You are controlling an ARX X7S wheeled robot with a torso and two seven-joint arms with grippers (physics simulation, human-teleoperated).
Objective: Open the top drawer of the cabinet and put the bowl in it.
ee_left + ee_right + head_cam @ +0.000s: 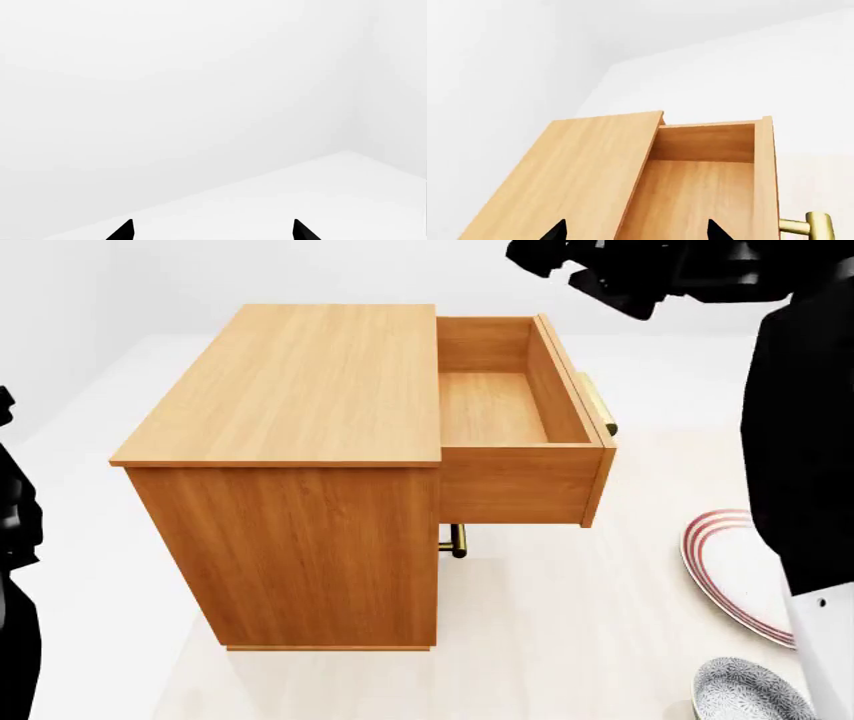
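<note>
The orange-brown cabinet stands in the middle of the head view. Its top drawer is pulled far out to the right and holds nothing, and its brass handle shows on the front. The blue-grey speckled bowl sits on the floor at the lower right, apart from both arms. My right gripper hovers open above the cabinet top and the drawer, with nothing between its fingers. My left gripper is open too and faces only white floor and wall.
A white plate with red rings lies on the floor right of the cabinet, partly behind my right arm. A lower drawer's brass handle pokes out under the open drawer. My left arm is at the left edge.
</note>
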